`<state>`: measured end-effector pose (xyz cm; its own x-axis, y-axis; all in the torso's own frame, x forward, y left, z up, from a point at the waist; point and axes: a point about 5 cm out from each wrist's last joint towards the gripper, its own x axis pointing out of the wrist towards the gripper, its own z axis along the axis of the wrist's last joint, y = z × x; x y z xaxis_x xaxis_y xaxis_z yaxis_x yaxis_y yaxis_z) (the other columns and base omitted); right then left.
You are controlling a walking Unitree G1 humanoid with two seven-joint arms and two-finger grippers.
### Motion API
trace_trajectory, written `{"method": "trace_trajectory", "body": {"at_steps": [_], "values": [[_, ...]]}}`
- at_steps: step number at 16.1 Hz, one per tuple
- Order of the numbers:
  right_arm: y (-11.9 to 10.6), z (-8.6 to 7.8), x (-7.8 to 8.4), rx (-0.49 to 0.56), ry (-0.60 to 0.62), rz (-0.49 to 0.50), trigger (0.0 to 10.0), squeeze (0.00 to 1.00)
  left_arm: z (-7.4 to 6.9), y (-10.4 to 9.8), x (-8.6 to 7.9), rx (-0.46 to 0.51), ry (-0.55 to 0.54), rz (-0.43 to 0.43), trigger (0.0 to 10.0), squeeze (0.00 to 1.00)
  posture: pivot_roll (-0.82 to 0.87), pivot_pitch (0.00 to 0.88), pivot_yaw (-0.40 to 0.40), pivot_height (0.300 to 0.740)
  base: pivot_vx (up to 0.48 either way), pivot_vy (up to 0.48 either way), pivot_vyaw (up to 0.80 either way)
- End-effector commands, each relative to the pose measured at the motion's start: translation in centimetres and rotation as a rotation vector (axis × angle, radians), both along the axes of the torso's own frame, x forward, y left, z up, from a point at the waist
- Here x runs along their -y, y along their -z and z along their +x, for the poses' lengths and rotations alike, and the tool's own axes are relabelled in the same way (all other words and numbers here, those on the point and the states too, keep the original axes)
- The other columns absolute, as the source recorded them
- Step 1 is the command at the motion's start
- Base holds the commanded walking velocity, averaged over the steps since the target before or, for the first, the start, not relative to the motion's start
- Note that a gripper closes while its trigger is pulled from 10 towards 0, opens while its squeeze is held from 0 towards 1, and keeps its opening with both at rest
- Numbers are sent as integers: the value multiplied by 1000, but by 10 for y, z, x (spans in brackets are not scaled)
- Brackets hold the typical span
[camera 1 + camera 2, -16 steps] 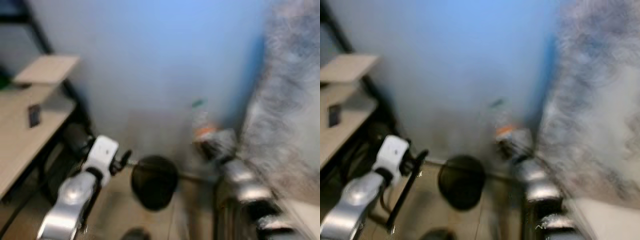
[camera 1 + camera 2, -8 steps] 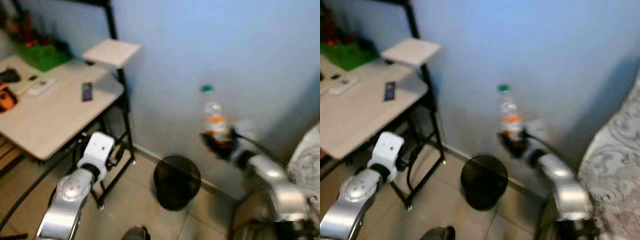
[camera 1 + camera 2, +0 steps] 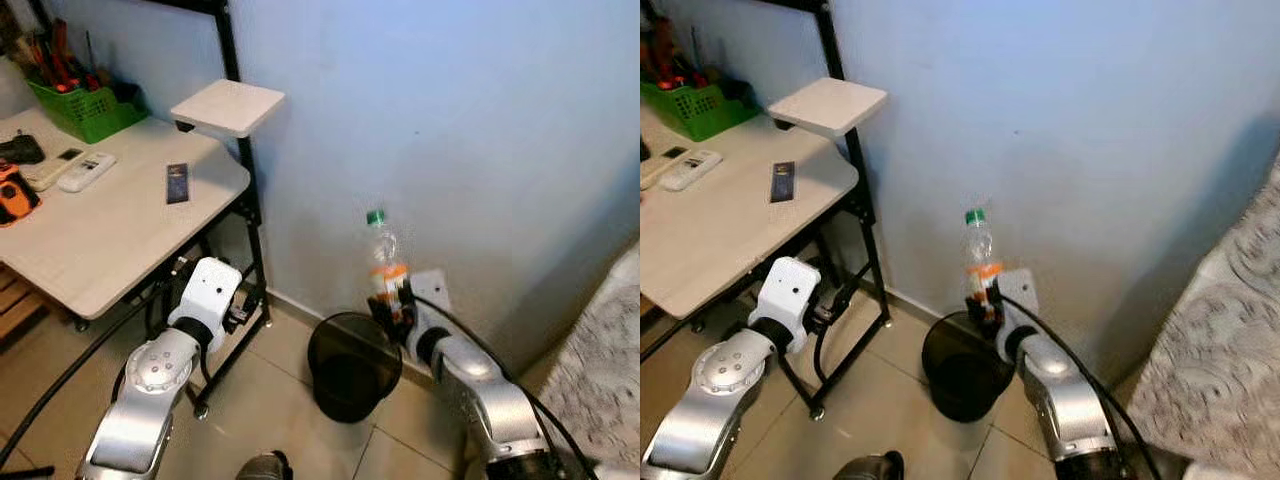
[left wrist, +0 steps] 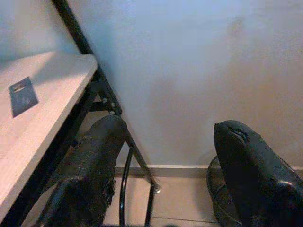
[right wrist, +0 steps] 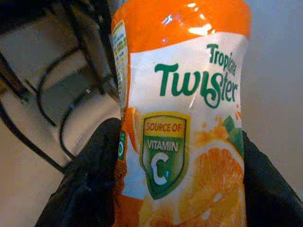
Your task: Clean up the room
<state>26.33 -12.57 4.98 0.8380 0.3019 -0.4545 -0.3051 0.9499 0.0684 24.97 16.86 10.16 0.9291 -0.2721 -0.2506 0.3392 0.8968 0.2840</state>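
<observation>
Right gripper (image 3: 392, 303), clamped on the lower body of a clear plastic bottle (image 3: 384, 262), holds it upright directly above the near rim of a black waste bin (image 3: 352, 368). Green cap uppermost, orange label at mid-height; the right wrist view shows that label (image 5: 184, 123) close up, reading "Tropicana Twister" with a "Source of Vitamin C" badge, and one black finger (image 5: 90, 184) pressed against each side of it. The bin, taken as landmark, stands on the tiled floor (image 3: 270, 410) against the pale blue wall (image 3: 440, 120). Just beside the bottle is the right gripper's own white housing. To the robot's left of the bin stands a light wooden desk (image 3: 100, 240) on a black metal frame, with a small raised shelf (image 3: 227, 106) at its corner nearest the bin. On the desk, well apart from the bin: a dark flat card-like item (image 3: 177, 183), a white remote (image 3: 86, 171), an orange and black object (image 3: 14, 192) at the picture edge, and a green basket (image 3: 88, 108) of tools against the wall. To the robot's right of the bin, a patterned grey fabric (image 3: 600, 370) shows at the frame's edge. Left gripper (image 4: 165, 184) hangs idle beside the desk leg, left of the bin, its two black fingers spread apart with nothing between them; the bin's rim (image 4: 213, 189) shows just behind one finger.
</observation>
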Motion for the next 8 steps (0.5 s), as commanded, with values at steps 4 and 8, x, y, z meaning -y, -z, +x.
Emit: {"method": "trace_trajectory", "body": {"at_steps": [4,8], "values": [[0,7,4,16,-25,7,10000,0,1,2,0,-21,20,-10,10000,0,74,15,-17,740,336,0,-306],[2,13,8,25,-48,-10,10000,0,1,2,1,-28,36,-12,10000,0,81,10,-23,740,336,0,0]]}}
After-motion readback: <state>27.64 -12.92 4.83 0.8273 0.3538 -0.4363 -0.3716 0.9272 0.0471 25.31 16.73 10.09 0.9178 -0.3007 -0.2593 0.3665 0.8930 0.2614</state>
